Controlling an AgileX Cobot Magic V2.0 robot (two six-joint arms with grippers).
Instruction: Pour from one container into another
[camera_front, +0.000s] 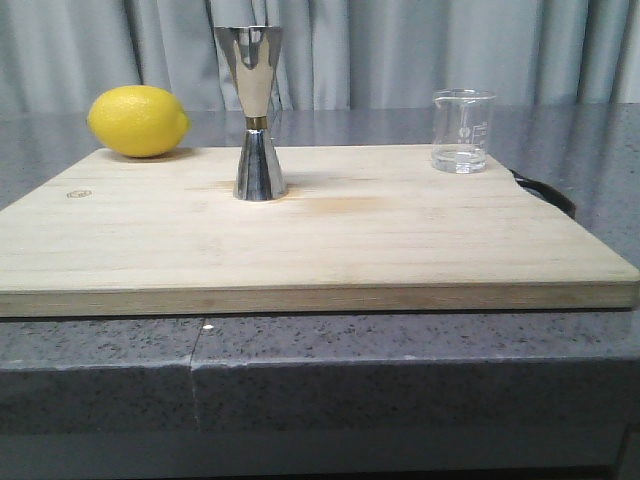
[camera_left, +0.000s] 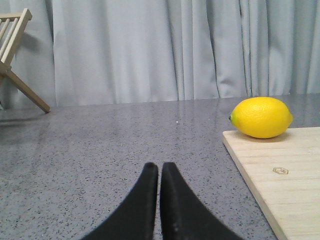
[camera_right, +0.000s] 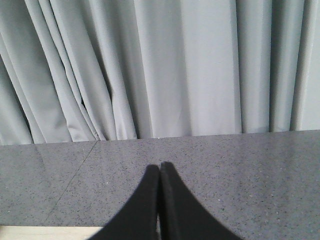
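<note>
A small clear glass beaker (camera_front: 463, 131) with white marks stands upright at the back right of the wooden board (camera_front: 300, 240), a little clear liquid in its bottom. The tall steel hourglass jigger (camera_front: 258, 113) stands upright near the board's middle back. Neither gripper shows in the front view. My left gripper (camera_left: 159, 170) is shut and empty over grey countertop, left of the board's edge (camera_left: 280, 185). My right gripper (camera_right: 160, 168) is shut and empty over the countertop, facing the curtain; neither container shows in the wrist views.
A yellow lemon (camera_front: 138, 121) (camera_left: 261, 117) lies on the board's back left corner. A black handle (camera_front: 548, 191) sticks out at the board's right edge. A wooden rack (camera_left: 15, 55) stands far off on the countertop. Grey curtain (camera_right: 160, 65) closes the back.
</note>
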